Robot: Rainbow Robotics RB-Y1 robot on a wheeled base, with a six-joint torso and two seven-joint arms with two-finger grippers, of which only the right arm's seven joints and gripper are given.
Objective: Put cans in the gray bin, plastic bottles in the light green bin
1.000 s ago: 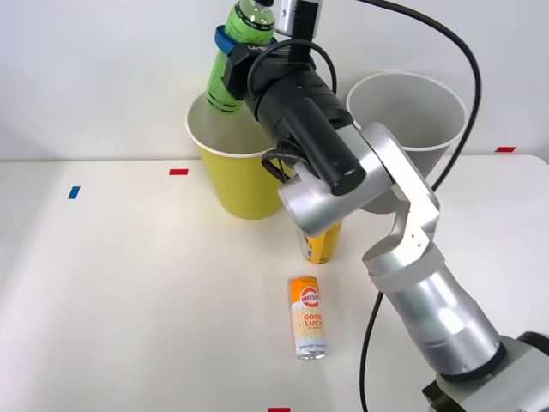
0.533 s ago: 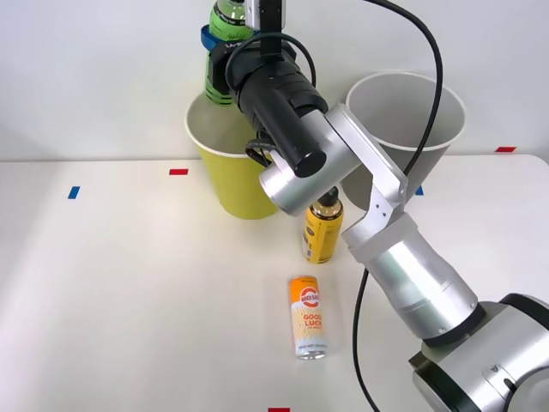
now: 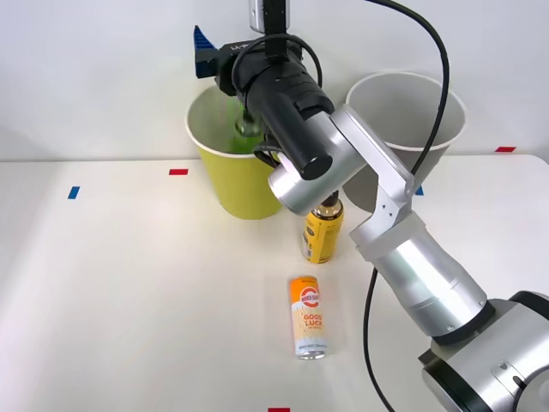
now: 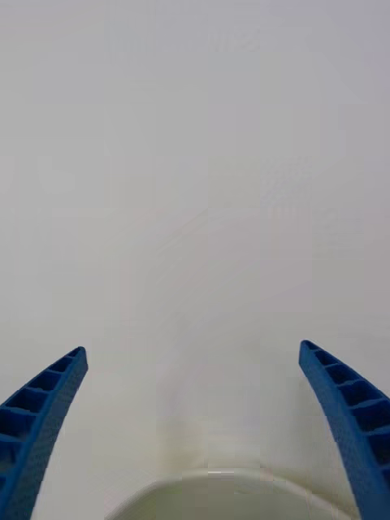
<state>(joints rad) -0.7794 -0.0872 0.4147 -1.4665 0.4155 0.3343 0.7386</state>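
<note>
- The jaws of the right gripper [image 4: 195, 422] are standing wide apart and are holding nothing. In the wrist view the two blue fingers [image 4: 41, 422] are sitting far from each other.
- The gripper is hanging just over the light green bin [image 3: 225, 184].
- The green bottle [image 3: 244, 136] is dropping inside that bin and is looking blurry.
- So one bottle is as good as done.
- The yellow bottle [image 3: 322, 234] is standing up on the desk [image 3: 129, 292], just in front of the bins, with the arm partly hiding it. It is waiting for the light green bin.
- The can [image 3: 308, 318] is lying on the desk, nearer the robot. It is waiting for the gray bin [image 3: 433, 129], beside the green one.
- Counting: two bottles, one can, two bins.
</note>
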